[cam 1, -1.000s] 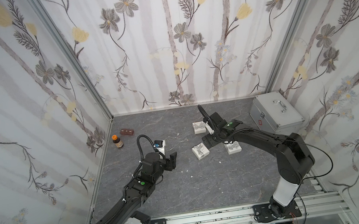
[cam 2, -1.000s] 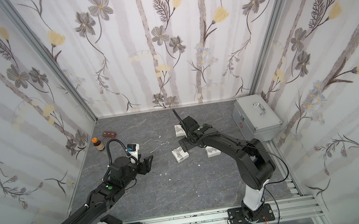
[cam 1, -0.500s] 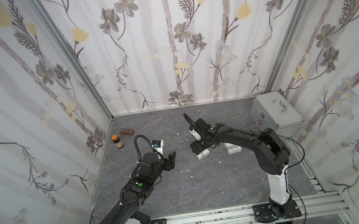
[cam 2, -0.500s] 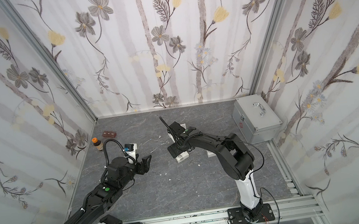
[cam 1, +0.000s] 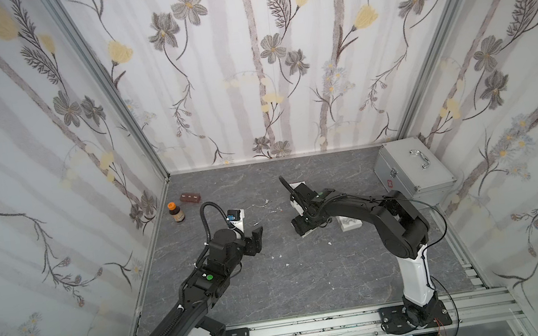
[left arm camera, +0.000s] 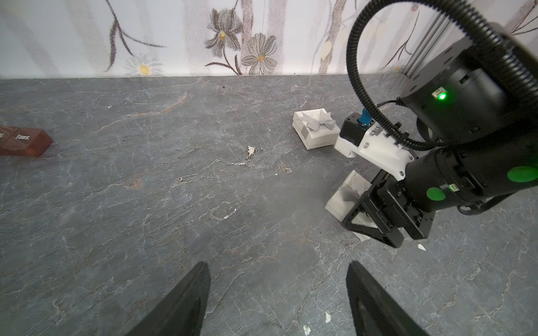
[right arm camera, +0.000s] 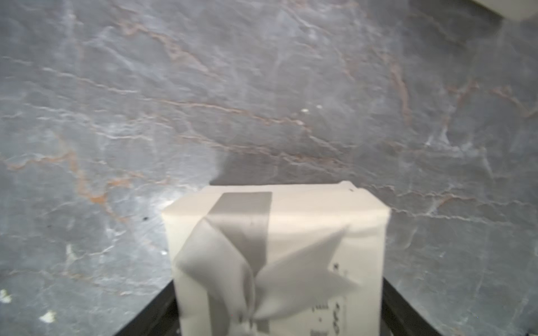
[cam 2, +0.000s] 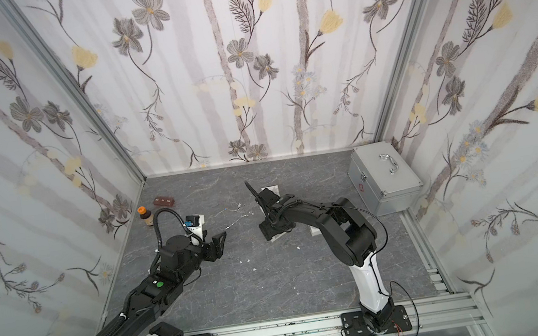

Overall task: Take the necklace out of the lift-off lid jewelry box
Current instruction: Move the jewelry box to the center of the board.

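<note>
The right gripper (right arm camera: 278, 305) was clamped on the jewelry box (right arm camera: 276, 232), one black finger against each side wall and the grey ribbon bow on the lid facing the wrist camera. The lid sat on the box, so whatever lay inside was hidden. In both top views this gripper (cam 1: 300, 229) (cam 2: 271, 231) pointed down near the middle of the grey table (cam 1: 276, 282), with the box almost wholly under it and touching, or nearly touching, the table. Just beside the arm, toward the back wall, stood a second white box (left arm camera: 316, 132), and a third white box (cam 1: 350, 224) lay on the arm's far side. Between the two arms, out on the bare table, lay a necklace with a pendant (left arm camera: 217, 164) and near it a second necklace (left arm camera: 244, 197). The left gripper (left arm camera: 276, 263) hung above the table with its jaws spread and nothing between them, well apart from the held box and pointing toward the necklaces. Farther off stood a metal case (cam 1: 411, 170) in the right back corner, and a small bottle (cam 1: 176, 212) and a brown pill box (cam 1: 190, 197) by the left wall.
</note>
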### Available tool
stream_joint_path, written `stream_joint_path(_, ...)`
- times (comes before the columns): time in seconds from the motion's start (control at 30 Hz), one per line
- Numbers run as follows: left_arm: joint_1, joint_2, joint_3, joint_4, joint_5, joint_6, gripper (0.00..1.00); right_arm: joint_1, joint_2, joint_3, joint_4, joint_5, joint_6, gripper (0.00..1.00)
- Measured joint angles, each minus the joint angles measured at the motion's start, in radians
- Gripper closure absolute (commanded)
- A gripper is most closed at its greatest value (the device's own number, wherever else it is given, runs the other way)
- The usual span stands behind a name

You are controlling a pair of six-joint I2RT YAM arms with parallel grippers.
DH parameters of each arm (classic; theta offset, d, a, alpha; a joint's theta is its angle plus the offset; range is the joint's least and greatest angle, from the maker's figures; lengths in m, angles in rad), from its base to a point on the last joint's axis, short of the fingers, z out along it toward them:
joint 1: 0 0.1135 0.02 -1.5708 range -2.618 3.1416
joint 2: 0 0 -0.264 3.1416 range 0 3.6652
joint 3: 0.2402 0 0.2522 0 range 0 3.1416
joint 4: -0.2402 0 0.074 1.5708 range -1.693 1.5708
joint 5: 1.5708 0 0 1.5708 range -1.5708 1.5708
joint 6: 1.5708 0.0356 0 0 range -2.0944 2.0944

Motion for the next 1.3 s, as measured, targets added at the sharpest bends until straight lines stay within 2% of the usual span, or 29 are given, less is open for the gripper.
stream_joint_path(0.27,0.000,0.014,0.000,0.006,0.000,0.000,0.24,-0.172,-0.082,-0.117,0.035,0.032,0.024,0.26)
stream_joint_path(0.43,0.000,0.025,0.000,0.013,0.001,0.000,0.24,-0.261,-0.120,-0.153,0.038,0.076,0.024,0.14)
stream_joint_path(0.6,0.000,0.041,0.008,0.012,0.004,0.000,0.24,-0.277,-0.148,-0.132,0.032,0.103,-0.024,0.06)
stream_joint_path(0.9,0.000,0.039,0.013,0.010,0.003,0.000,0.24,-0.257,-0.170,0.053,0.046,0.053,-0.052,0.07)
stream_joint_path(1.13,0.000,0.045,0.024,0.009,0.007,0.000,0.24,-0.168,-0.002,0.279,0.076,0.024,-0.002,0.06)
stream_joint_path(1.3,0.000,0.042,0.026,0.002,0.022,0.000,0.24,-0.158,0.117,0.418,0.088,0.024,0.037,0.05)
